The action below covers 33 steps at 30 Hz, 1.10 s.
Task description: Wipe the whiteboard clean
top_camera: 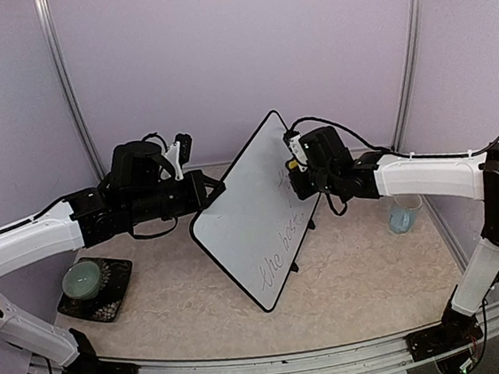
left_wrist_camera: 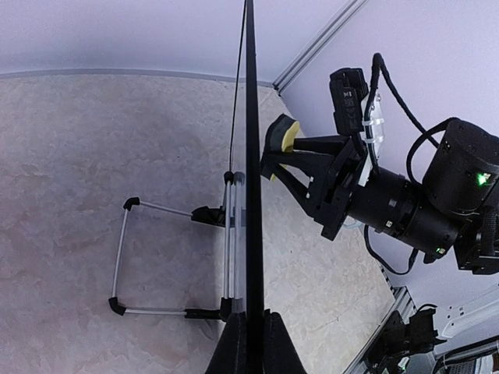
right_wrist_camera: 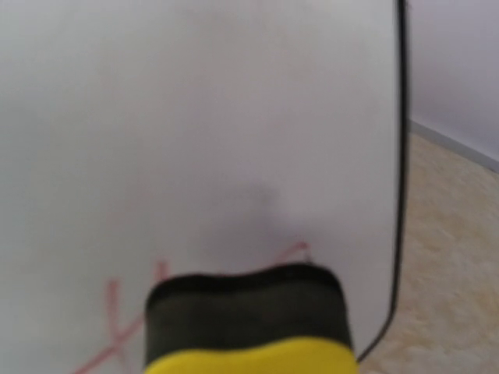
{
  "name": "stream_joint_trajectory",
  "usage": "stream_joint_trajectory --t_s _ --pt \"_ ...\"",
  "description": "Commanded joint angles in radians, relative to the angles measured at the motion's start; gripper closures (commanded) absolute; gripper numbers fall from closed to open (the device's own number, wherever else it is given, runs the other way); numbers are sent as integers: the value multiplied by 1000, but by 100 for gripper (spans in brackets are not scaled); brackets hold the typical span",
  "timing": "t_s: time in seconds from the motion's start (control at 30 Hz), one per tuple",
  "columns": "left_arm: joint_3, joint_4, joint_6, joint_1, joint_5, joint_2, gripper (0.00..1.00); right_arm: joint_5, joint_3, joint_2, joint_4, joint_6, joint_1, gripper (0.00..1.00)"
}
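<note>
Ctr frame: my L gripper (top_camera: 213, 191) clamps whiteboard (top_camera: 240, 228) edge; R gripper (top_camera: 297, 166) pinches yellow-black eraser (right_wrist_camera: 248, 321) against it. Lower board handwriting (top_camera: 279, 260) reads "the best".

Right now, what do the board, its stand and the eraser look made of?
Board: smooth white coated face, faint sheen, ink sitting on top; thin black rim, likely plastic.
Stand: thin silvery rod, probably metal, black caps.
Eraser: yellow foam with a dark felt-like layer.
</note>
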Motion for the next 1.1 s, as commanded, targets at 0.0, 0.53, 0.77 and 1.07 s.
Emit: stream_joint_trajectory --t_s 0.0,0.53,0.77,1.07 --pt "21 -36 -19 -22 64 -13 100 -121 9 -54 65 -20 -6 100" --pt "4 -35 -19 -22 62 -24 100 -550 -61 -18 350 9 -131 100" --pt "4 -27 -19 -22 68 -21 100 -661 -81 34 437 29 -167 100" --pt "8 -30 -16 -22 69 -21 100 -694 -94 94 462 49 -167 100"
